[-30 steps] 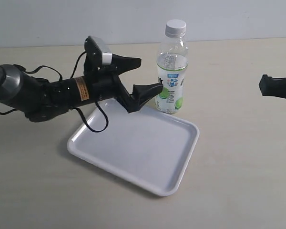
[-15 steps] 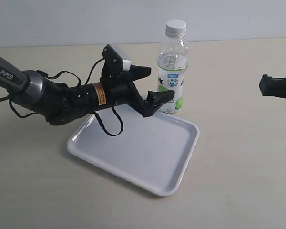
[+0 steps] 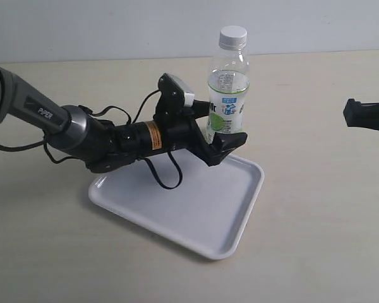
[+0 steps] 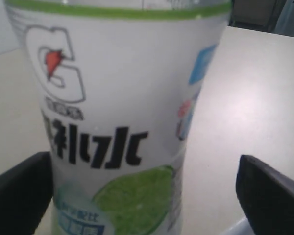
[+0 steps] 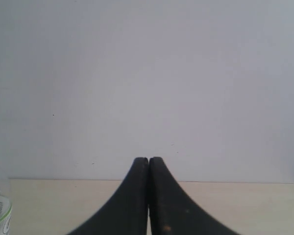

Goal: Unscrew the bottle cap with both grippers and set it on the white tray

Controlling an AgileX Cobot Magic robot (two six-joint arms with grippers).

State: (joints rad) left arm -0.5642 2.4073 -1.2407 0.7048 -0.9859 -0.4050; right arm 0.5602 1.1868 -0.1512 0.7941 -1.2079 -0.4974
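Note:
The clear bottle (image 3: pixel 227 95) with the lime label stands upright just behind the white tray (image 3: pixel 177 208), and the white bottle cap (image 3: pixel 233 36) sits on its neck. My left gripper (image 3: pixel 218 129) is open around the bottle's lower body, one finger in front and one behind. In the left wrist view the label of the bottle (image 4: pixel 122 107) fills the picture between the fingers of the left gripper (image 4: pixel 144 196); one finger lies close against the bottle, the other stands off with a gap. My right gripper (image 3: pixel 354 113) hangs far to the right, shut and empty (image 5: pixel 148 161).
The left arm (image 3: pixel 69 126) with its cables stretches over the tray's back left corner. The pale tabletop (image 3: pixel 316 208) lies bare between the bottle and the right gripper. A plain wall (image 3: pixel 114 25) runs behind the table.
My left gripper has moved right across the tray's back edge and now has its open fingers on either side of the bottle. The right gripper and the bottle have not moved.

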